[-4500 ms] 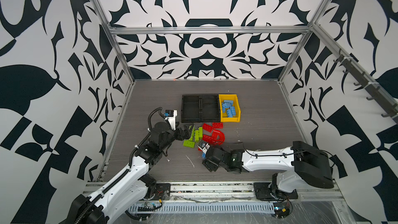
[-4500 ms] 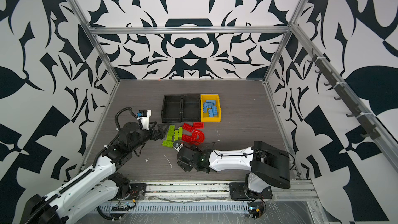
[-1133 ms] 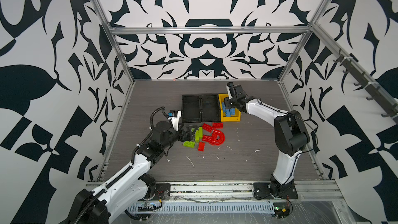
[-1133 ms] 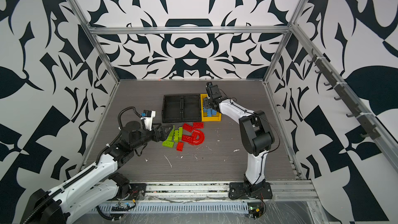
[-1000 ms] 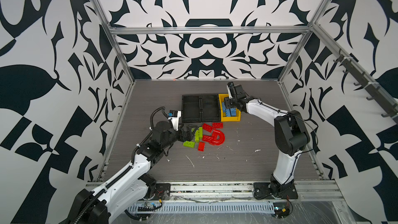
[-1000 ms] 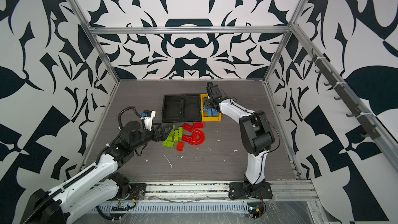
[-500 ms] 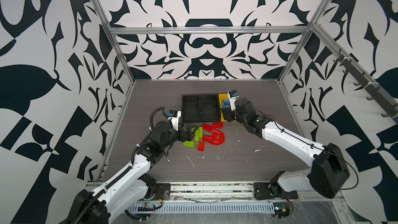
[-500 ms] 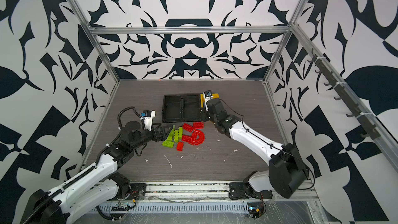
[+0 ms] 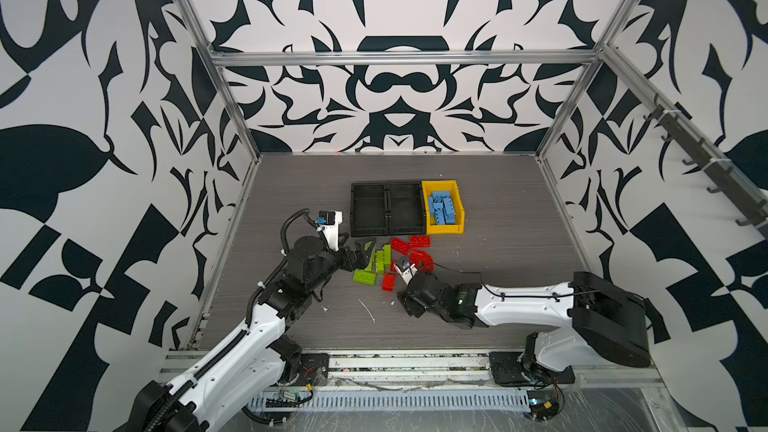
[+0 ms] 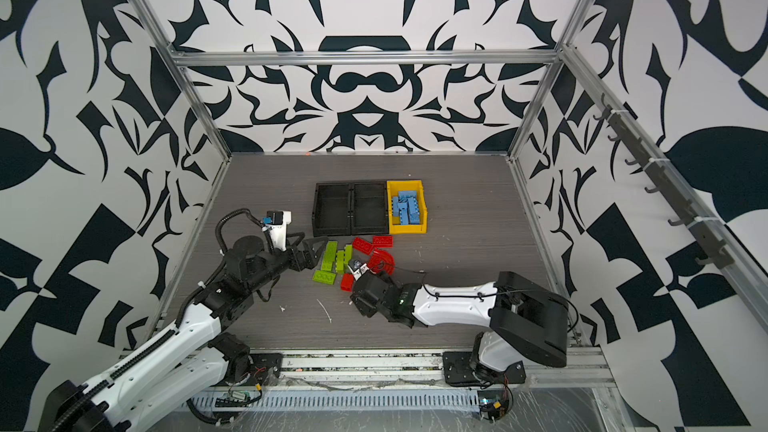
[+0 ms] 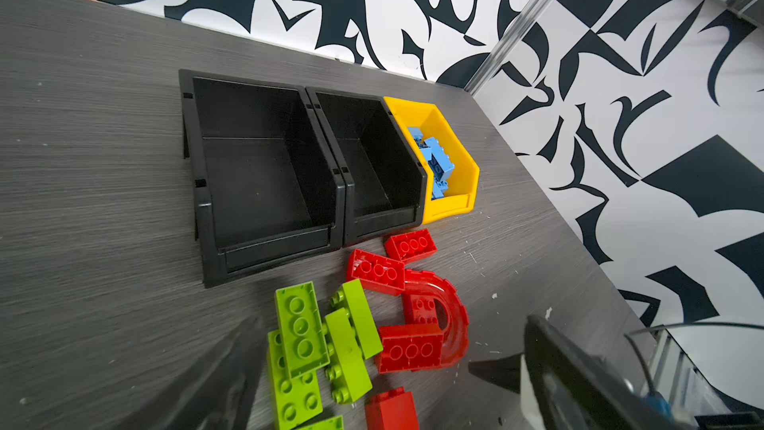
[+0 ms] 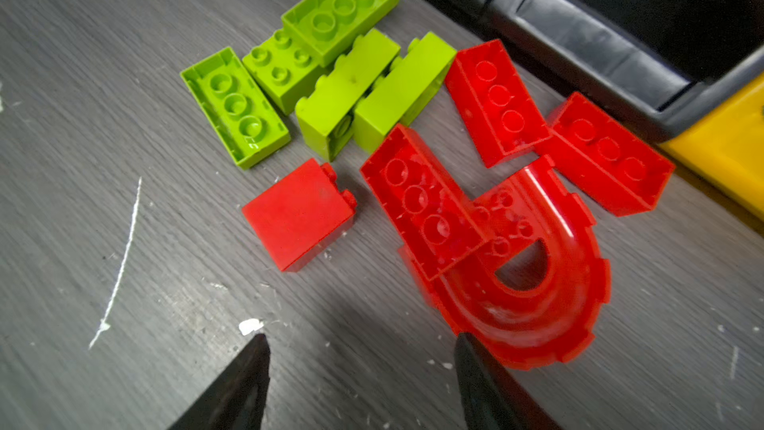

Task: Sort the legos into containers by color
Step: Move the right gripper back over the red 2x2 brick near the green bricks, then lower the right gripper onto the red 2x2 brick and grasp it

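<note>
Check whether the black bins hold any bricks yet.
Empty: both black bins show bare floors in the left wrist view; only the yellow bin holds blue bricks.

Nothing legible in sight.
The legos [image 12: 297, 213], the containers [image 11: 273, 251] and the patterned walls [image 9: 386, 89] bore no letters, numbers or labels that I could make out.

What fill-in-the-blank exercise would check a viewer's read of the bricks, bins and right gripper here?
1. The light blue bricks lie in the ____ bin.
2. The two black bins are both ____.
3. The U-shaped arch is coloured ____.
4. The right gripper has its jaws ____, holding nothing.
Missing words: yellow; empty; red; open.
</note>
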You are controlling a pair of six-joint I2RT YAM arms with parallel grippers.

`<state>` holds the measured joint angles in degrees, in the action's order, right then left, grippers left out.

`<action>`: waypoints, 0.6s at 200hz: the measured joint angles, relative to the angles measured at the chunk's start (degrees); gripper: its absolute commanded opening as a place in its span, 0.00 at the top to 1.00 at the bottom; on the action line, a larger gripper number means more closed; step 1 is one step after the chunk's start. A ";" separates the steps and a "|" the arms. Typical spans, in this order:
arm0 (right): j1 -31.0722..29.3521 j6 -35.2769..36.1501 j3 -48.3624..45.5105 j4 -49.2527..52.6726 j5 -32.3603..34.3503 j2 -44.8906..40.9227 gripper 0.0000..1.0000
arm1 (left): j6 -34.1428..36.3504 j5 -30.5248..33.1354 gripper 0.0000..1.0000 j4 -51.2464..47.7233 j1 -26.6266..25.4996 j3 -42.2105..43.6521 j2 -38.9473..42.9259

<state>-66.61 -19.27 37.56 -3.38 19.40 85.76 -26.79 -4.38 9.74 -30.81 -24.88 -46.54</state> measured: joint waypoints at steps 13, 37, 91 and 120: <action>-0.31 -0.42 0.00 -1.46 0.17 1.79 0.27 | 0.13 0.55 0.00 -0.33 0.00 0.00 0.00; -0.72 -0.85 0.04 -4.22 0.35 4.11 0.26 | 0.24 1.38 0.00 -0.79 0.00 0.00 -0.04; -1.84 -1.14 2.91 -7.98 0.39 10.14 0.25 | 0.24 1.42 0.00 -1.25 0.00 0.00 -0.46; -1.90 -1.09 5.35 -9.31 0.42 13.57 0.24 | 0.24 1.42 0.00 -1.27 0.00 0.00 -0.44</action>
<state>-68.51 -20.36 42.92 -12.69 19.81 99.33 -26.55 -2.96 8.47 -30.81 -24.88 -46.98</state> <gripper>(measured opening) 0.756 0.999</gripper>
